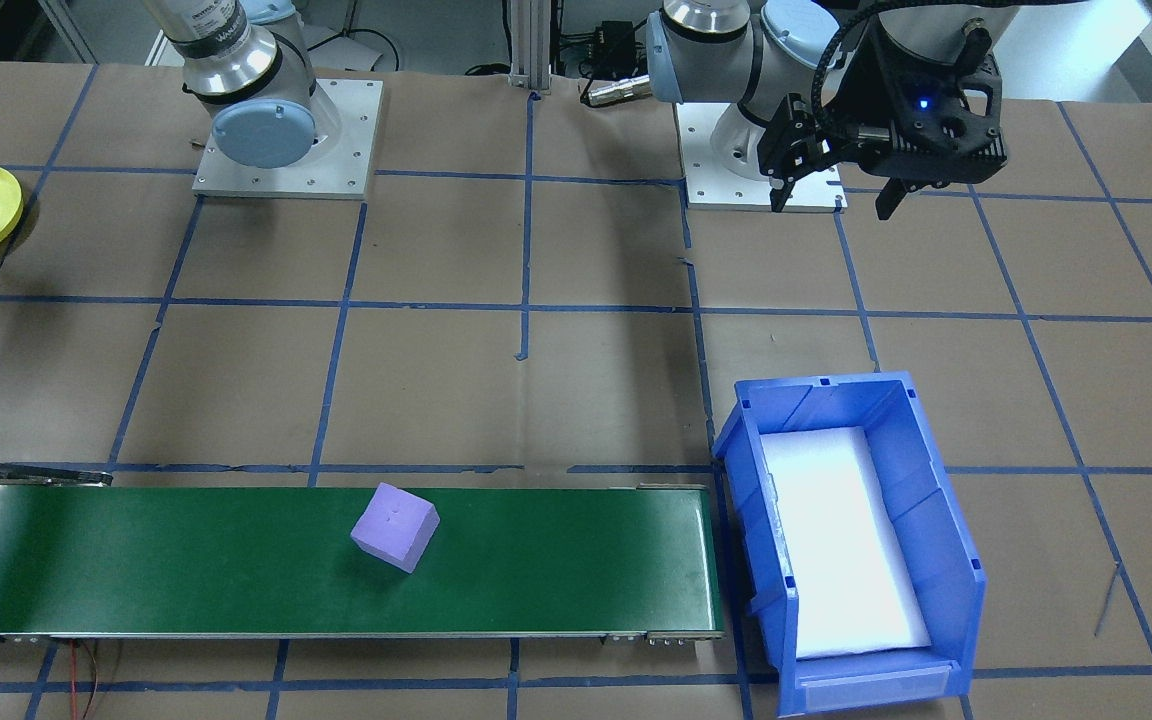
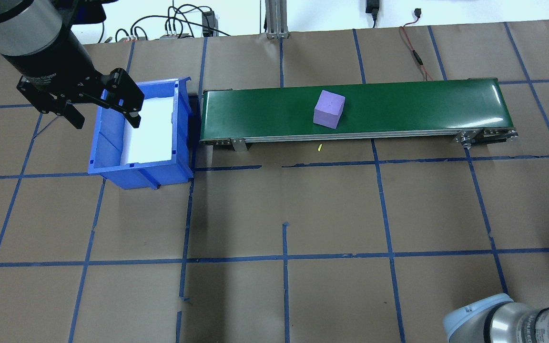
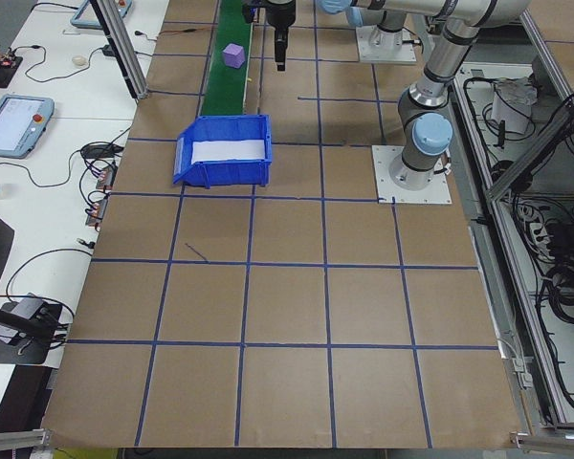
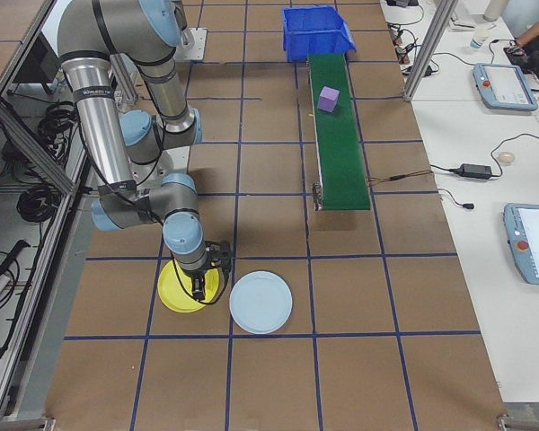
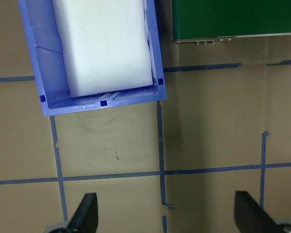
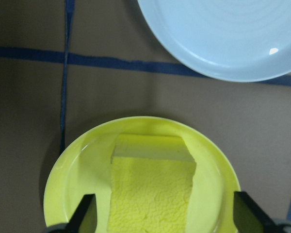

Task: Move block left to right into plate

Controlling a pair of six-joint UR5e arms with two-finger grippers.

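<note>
Brown table (image 2: 331, 209) — blue tape grid (image 2: 284, 257)

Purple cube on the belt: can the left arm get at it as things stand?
Probably yes. The purple cube sits alone on the green belt, nothing over it. The left gripper hangs open by the blue bin, which stands off the belt's end, not between them.

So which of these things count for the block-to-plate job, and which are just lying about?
In the job:
- purple block on the green conveyor belt
- yellow plate, a yellow block in it
- right tool, open over that plate

Lying about:
- blue bin
- pale blue plate
- left tool, open, empty
</note>
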